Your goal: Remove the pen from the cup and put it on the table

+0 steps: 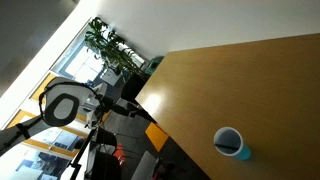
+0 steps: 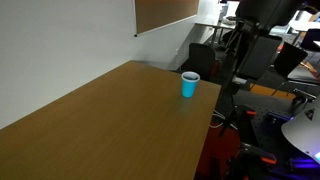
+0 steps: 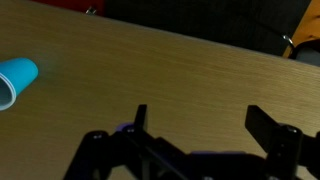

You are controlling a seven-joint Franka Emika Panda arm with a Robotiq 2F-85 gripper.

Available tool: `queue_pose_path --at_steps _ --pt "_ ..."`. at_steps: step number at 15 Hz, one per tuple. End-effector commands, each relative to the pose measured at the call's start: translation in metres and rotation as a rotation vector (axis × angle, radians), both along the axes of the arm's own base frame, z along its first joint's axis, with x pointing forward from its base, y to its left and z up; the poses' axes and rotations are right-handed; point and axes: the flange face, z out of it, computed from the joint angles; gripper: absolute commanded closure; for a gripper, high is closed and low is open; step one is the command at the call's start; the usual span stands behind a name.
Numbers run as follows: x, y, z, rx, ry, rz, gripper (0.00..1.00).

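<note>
The blue-teal cup with a pale rim stands near the edge of the light-brown wooden table in both exterior views (image 1: 230, 143) (image 2: 190, 85). In the wrist view the cup (image 3: 15, 80) shows at the far left edge. The table (image 3: 180, 70) fills most of that view. I can make out the dark pen inside the cup in the first exterior view. My gripper (image 3: 202, 122) is open and empty, its two dark fingers spread wide above bare wood, well to the right of the cup. The arm (image 2: 255, 45) stands beyond the table's edge.
The robot's base and stand (image 1: 65, 103) sit off the table's edge. Potted plants (image 1: 110, 45) and dark chairs (image 2: 205, 55) stand beyond the table. A wall with a board (image 2: 165, 12) runs along the far side.
</note>
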Motion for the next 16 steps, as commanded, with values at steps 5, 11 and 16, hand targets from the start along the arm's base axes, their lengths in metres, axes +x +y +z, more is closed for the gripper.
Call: queue_pose_path --at_steps 5,11,16 --pt "0.0 0.0 0.001 0.0 0.001 0.0 0.0" --pt "0.011 -0.02 0.015 -0.006 -0.048 -0.058 0.0" --pt "0.034 -0.075 0.045 -0.027 -0.13 -0.224 0.0"
